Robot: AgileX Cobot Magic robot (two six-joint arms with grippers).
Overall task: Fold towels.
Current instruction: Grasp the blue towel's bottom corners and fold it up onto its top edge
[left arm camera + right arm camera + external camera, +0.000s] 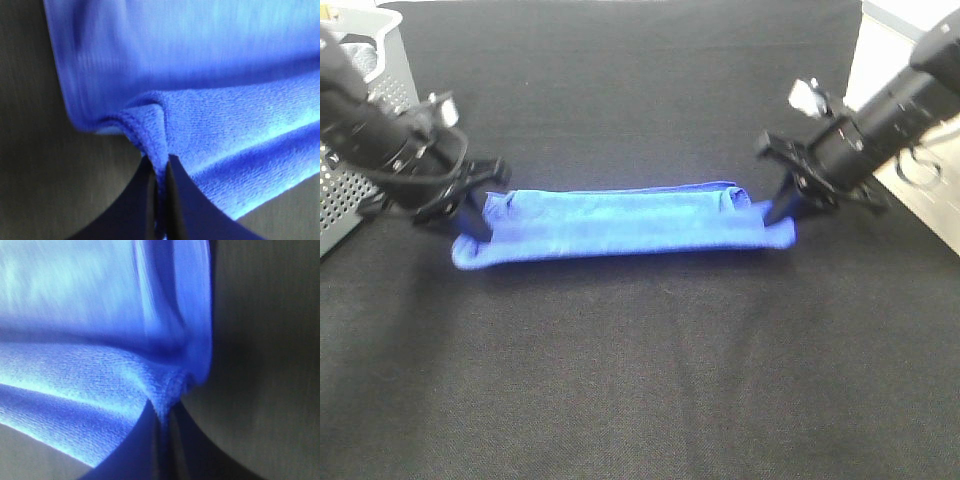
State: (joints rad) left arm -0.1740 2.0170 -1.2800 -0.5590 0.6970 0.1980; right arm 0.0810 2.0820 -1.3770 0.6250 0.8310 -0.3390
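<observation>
blue fuzzy towel point(620, 225) lies as a long narrow band across the middle of the black table point(640, 390), running left to right. it is folded over on itself, with a rolled upper layer along the far edge and a flatter layer along the near edge. its left end is bunched and a little raised, and its right end curls into a small fold at the far corner. the left gripper point(470, 217) slants in from the left side and is clenched on the towel's left end. in the left wrist view its two dark fingers point(132, 212) meet with only a thin ridge of stitched hem point(150, 131) pinched between them, and the hem rises out of the jaws into a peaked corner. the right gripper point(782, 208) slants in from the right side and is likewise clenched, on the towel's right end. in the right wrist view its fingertips point(131, 455) press together around a puckered bit of pile, and the cloth spreads away from the pinch in soft folds. the farther part of the towel is blurred in both wrist views, so the layers there cannot be counted. the band is drawn out between the two grips, and a thin shadow runs under its near edge; whether the middle rests on the table or hangs just above it cannot be told. a grey perforated basket point(345, 180) stands at the table's left edge behind the left arm, apart from the towel.
</observation>
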